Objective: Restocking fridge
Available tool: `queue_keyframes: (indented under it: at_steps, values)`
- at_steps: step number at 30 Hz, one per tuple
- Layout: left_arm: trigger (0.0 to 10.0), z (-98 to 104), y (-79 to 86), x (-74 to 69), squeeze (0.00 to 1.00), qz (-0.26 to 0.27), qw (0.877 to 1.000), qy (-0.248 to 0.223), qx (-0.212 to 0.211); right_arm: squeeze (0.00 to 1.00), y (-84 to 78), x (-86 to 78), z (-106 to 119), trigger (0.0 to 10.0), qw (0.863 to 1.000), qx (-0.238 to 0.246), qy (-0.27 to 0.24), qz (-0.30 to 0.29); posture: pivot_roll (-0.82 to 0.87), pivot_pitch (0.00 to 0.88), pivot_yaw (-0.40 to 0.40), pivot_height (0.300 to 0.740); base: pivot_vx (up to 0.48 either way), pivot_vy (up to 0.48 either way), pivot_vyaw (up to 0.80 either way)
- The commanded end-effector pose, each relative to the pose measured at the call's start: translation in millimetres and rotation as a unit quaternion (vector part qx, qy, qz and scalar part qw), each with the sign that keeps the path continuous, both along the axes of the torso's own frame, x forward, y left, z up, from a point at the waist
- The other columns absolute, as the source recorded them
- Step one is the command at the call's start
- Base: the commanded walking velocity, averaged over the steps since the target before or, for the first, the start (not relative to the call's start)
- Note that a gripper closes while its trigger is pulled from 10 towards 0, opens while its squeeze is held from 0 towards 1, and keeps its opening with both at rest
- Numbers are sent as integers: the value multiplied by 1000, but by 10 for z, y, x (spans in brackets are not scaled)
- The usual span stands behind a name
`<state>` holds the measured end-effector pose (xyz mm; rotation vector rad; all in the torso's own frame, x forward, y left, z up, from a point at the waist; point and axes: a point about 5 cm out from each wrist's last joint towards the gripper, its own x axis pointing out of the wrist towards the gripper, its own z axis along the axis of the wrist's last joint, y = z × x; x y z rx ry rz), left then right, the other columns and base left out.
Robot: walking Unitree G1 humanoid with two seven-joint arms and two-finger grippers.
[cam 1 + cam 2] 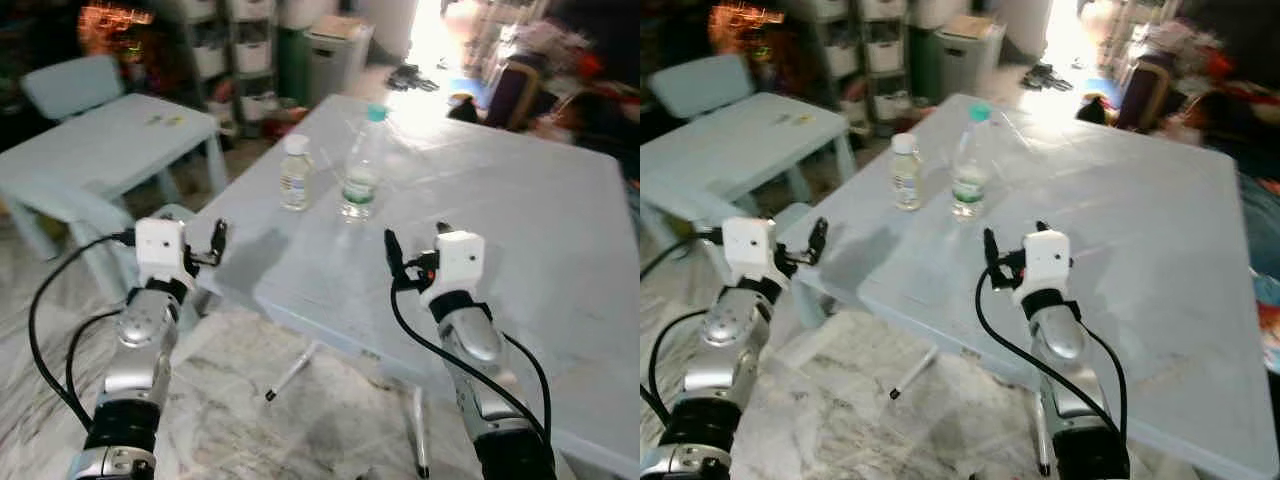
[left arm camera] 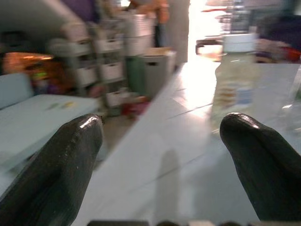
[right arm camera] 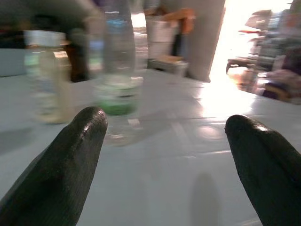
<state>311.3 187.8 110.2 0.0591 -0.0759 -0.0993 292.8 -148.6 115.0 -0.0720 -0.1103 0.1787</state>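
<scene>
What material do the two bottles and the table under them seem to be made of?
Taller bottle: likely clear plastic, since the table shows through it; green cap and label band.
Shorter bottle: probably translucent plastic with a pale, yellowish look and a white cap; blur leaves it open.
Table: looks like moulded plastic, pale blue with a soft sheen, on thin metal-looking legs.

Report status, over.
Both grippers open, left gripper and right gripper short of the bottles. Small bottle and tall bottle upright on table. Path unobstructed.

The labels on both bottles (image 1: pixel 295 172) (image 1: pixel 361 165) are too blurred to read.
</scene>
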Motion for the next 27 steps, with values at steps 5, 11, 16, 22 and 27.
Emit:
queue_keyframes:
  at_steps: [5,11,16,22,27]
  values:
    - [10000,43,-133,31,0,-22,1000,-7,-4,0,-62,7,6,10000,1000,-9,-3,-8,-7,0,-12,740,389,166,-193]
    - [10000,36,-108,17,0,-11,1000,-10,1,0,-58,12,0,10000,1000,-12,-3,-6,-7,0,-13,740,110,0,0]
    - [10000,17,-72,2,0,-10,1000,-2,2,0,-54,18,-1,10000,1000,-14,-3,-5,-6,0,-13,740,0,0,0]
    - [10000,-91,25,-78,0,3,999,31,11,0,-60,60,58,10000,1000,-16,-13,0,3,0,-14,740,0,0,0]
    - [10000,-143,82,-195,0,19,999,39,14,0,-91,176,183,10000,999,-31,-30,11,17,0,-19,740,0,0,0]
